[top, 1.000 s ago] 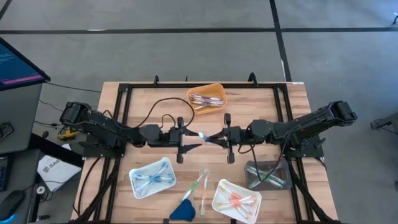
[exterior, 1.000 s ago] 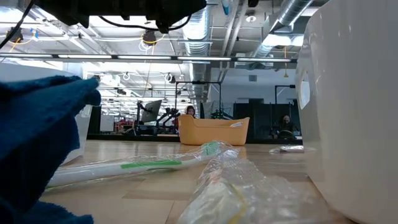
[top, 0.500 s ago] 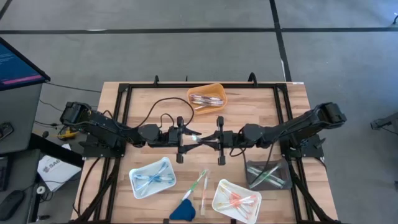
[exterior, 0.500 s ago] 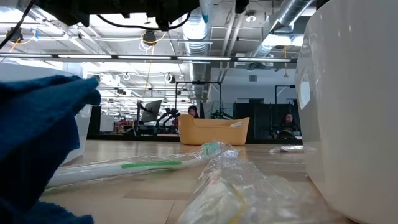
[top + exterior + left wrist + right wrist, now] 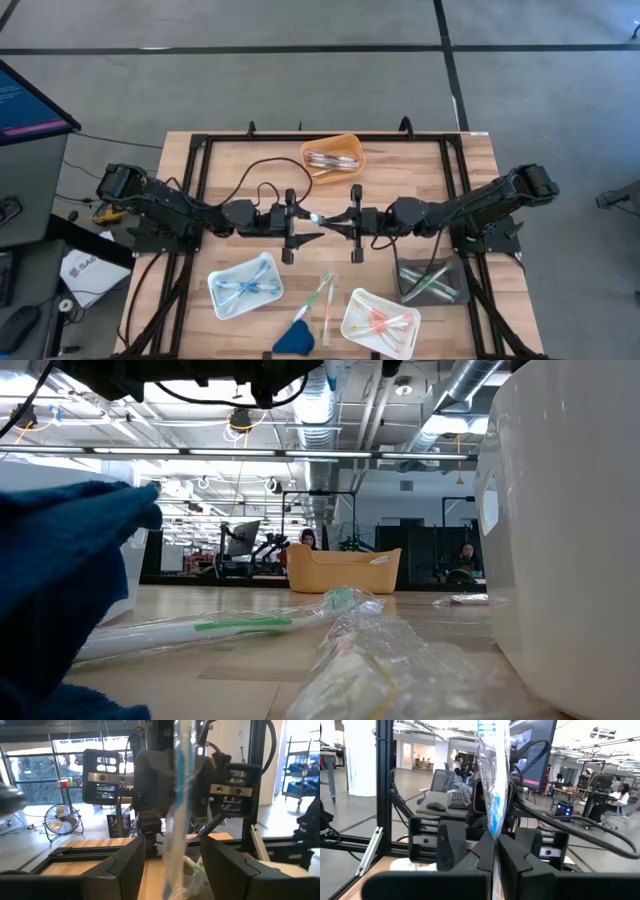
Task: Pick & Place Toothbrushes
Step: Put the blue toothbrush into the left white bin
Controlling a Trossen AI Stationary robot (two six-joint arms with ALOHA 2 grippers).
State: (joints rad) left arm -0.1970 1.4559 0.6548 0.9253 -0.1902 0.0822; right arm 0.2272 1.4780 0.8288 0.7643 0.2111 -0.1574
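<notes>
Over the wooden table (image 5: pixel 400 180) we bring both grippers together mid-table: our right gripper (image 5: pixel 340 222) pinches a wrapped blue toothbrush (image 5: pixel 494 795), while our left gripper (image 5: pixel 308 220) stands spread around that toothbrush's other end.

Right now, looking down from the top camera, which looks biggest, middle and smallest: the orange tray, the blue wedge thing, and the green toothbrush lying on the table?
1. Orange tray, largest.
2. Blue wedge, clearly smaller than the tray.
3. Green toothbrush, smallest: longer than the wedge, but far thinner, so it covers the least area.
</notes>
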